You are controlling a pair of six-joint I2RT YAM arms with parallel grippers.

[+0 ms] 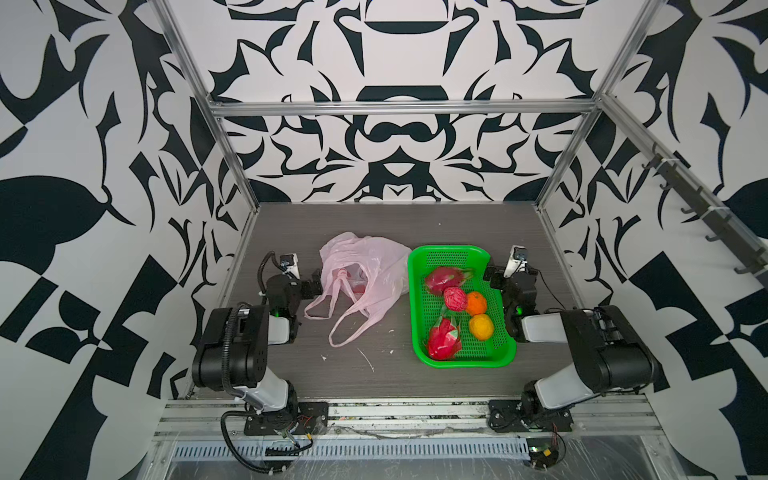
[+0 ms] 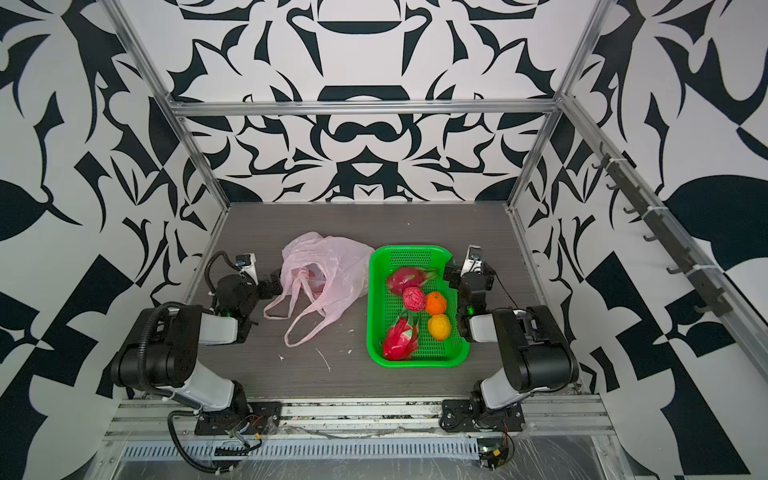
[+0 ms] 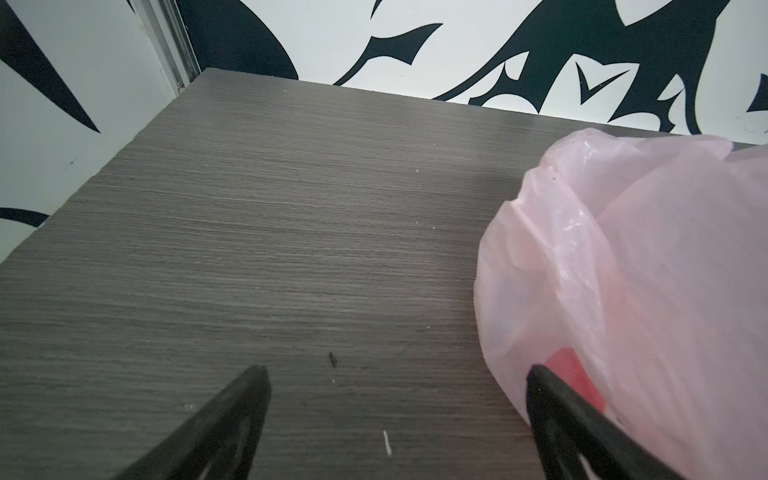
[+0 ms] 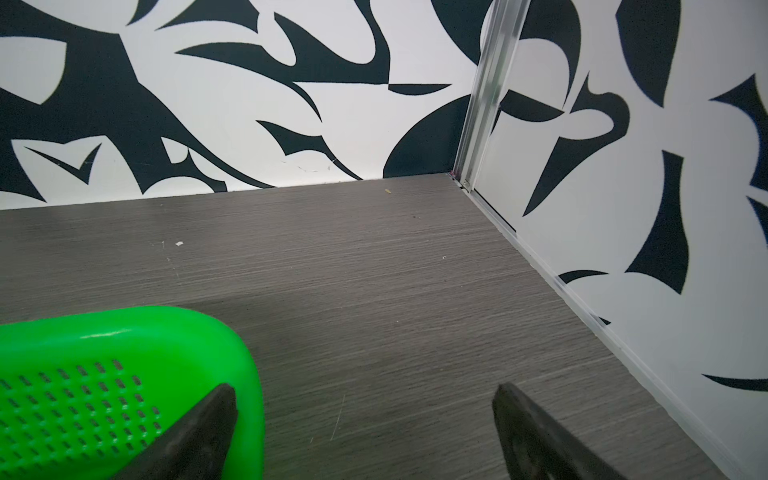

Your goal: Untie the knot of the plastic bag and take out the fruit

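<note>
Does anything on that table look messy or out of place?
Only minor: white flecks and a pale streak mark the table in front of the slumped plastic bag. All five fruit sit inside the green basket.

White walls [image 1: 399, 62] printed with bold black abstract shapes enclose three sides, framed by aluminium rails [image 1: 399, 107]. The tabletop [image 1: 374, 224] is dark grey wood-grain laminate (flecked with small white scuffs). A rack of dark hooks [image 1: 706, 210] lines the right wall; a slotted duct [image 1: 374, 449] edges the front.
</note>
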